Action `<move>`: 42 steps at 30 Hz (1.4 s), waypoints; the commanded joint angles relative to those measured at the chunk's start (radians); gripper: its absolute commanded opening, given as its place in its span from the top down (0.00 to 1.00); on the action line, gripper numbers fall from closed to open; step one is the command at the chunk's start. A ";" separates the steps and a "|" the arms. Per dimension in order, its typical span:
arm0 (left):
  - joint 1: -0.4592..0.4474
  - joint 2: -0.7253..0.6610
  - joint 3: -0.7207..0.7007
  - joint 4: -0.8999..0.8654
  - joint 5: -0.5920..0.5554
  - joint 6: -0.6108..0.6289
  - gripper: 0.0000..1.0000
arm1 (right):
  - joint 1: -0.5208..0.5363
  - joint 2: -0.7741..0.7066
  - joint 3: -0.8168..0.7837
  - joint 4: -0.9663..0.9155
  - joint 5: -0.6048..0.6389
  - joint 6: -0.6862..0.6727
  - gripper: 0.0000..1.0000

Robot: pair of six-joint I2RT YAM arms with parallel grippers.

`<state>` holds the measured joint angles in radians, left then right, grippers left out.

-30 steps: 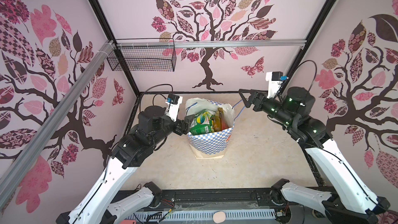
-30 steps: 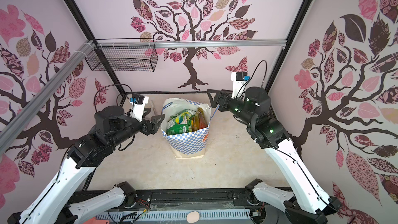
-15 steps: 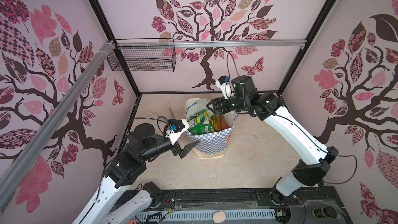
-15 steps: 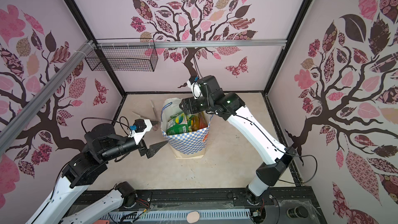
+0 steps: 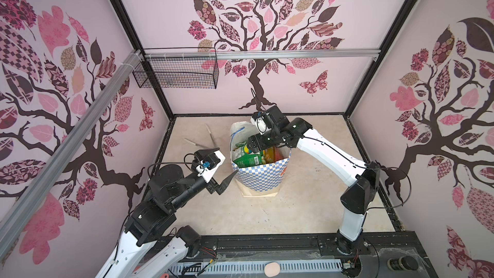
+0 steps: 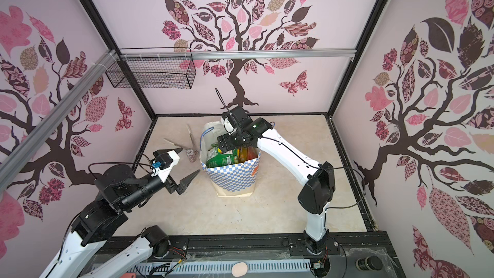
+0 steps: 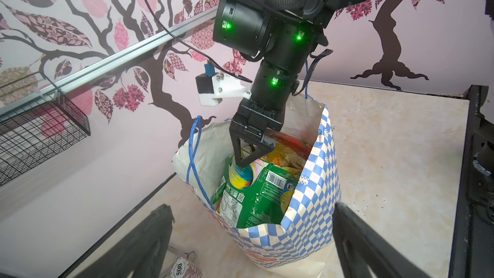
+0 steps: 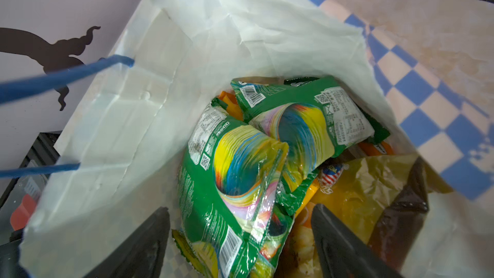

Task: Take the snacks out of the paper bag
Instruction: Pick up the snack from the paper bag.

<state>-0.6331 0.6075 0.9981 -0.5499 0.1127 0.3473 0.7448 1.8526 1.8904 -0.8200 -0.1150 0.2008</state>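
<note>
- The tall cream paper bag with a blue-and-white checkered band (image 5: 260, 179) stands upright on the beige counter (image 5: 307, 199), just below centre in both top views. Its mouth gapes and it is full nearly to the rim.
- In the right wrist view a green glossy film packet with a rainbow swirl print (image 8: 208, 188) stands on end at centre. A second green packet of the same print (image 8: 307, 119) leans behind it, and a crinkly yellow-orange packet (image 8: 355, 191) lies at lower right.
- The right jaws are spread wide inside the bag mouth, one on each side of the nearest green packet, gripping nothing. I cannot tell whether the tips touch it.
- The left jaws are also wide apart and empty, just beside the bag's checkered wall at centre left in a top view.
- The packets look light and puffy, and their film is probably slick, so a squeeze on the belly could slip or crush the contents. The flat crimped top seam seems the better hold.
- The thin paper bag may lift or tip with the packet.
- The blue cord handle (image 8: 61, 78) at the left of the right wrist view could snag.
</note>
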 commanded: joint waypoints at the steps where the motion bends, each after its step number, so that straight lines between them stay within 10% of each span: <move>1: 0.004 0.005 -0.027 0.042 -0.011 0.010 0.05 | 0.000 0.043 -0.031 0.065 0.002 -0.005 0.15; 8: 0.007 0.013 -0.041 0.059 -0.031 0.007 0.05 | 0.000 0.074 -0.086 0.141 -0.027 0.006 0.24; 28: 0.007 0.047 -0.052 0.074 -0.025 0.001 0.05 | 0.000 -0.087 -0.190 0.318 0.001 0.076 0.99; 42: 0.007 0.062 -0.056 0.079 -0.005 -0.004 0.05 | 0.000 -0.251 -0.183 0.385 0.090 0.111 1.00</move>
<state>-0.6296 0.6659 0.9672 -0.5003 0.0925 0.3450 0.7456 1.6737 1.6894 -0.4870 -0.0643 0.2939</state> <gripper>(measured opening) 0.952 0.046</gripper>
